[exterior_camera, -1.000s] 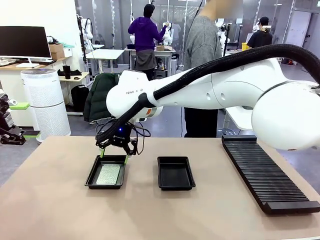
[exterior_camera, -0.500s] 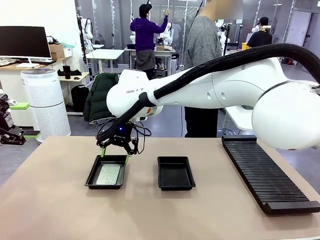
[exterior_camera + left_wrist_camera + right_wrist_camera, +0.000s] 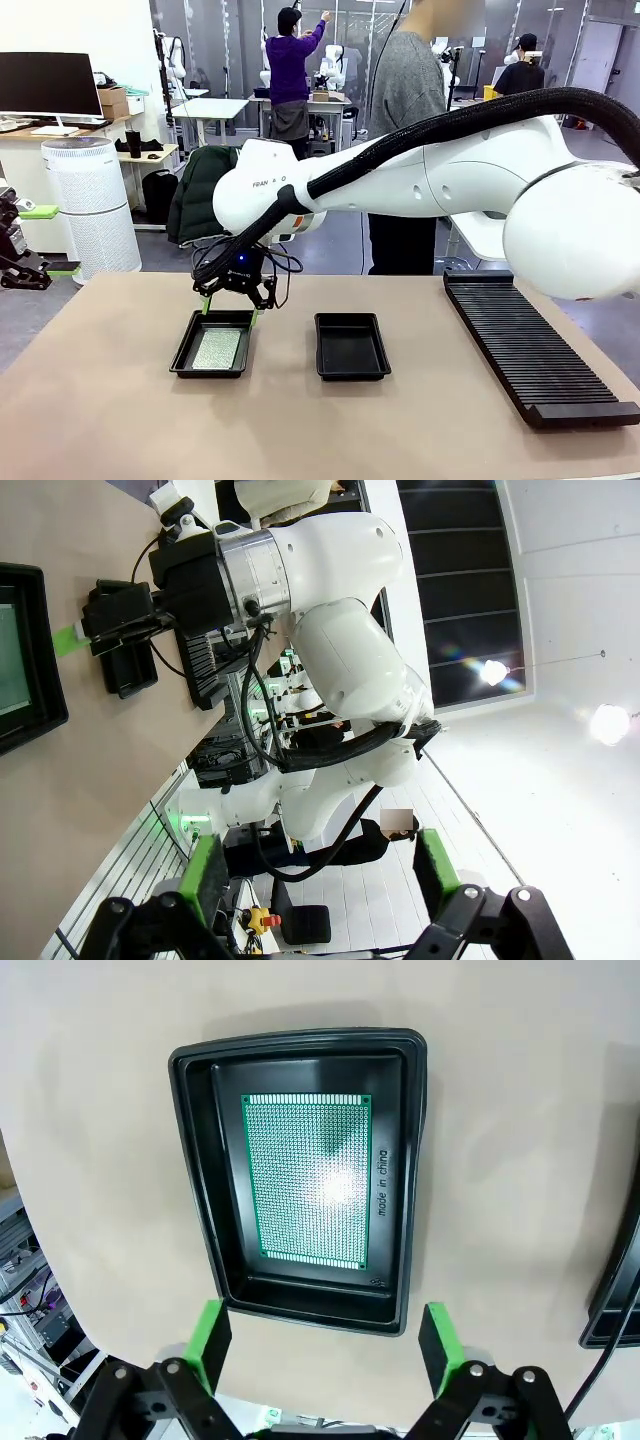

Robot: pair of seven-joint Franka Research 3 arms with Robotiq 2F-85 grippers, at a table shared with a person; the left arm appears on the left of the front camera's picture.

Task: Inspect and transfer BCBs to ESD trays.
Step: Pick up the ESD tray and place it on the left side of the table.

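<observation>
Tan counter [image 3: 120, 420], busy lab behind. Text: "made in china" moulded on floor of left ESD tray [image 3: 195, 1160], just beside BCB [image 3: 310, 1175]. "FRAN" lettering on right arm [image 3: 400, 180], rest of word cut by cable. Count: two ESD trays, one BCB, one ribbed rack [image 3: 530, 350]. BCB lies flat in left ESD tray. Right ESD tray [image 3: 352, 375] near it, apart. Right pincer [image 3: 230, 308] above left ESD tray's far rim, spread wide, pads clear of tray. Left pincer [image 3: 50, 240] by counter's far-left corner, spread. Person in grey [image 3: 405, 90] behind counter, partly blocked by right arm.
</observation>
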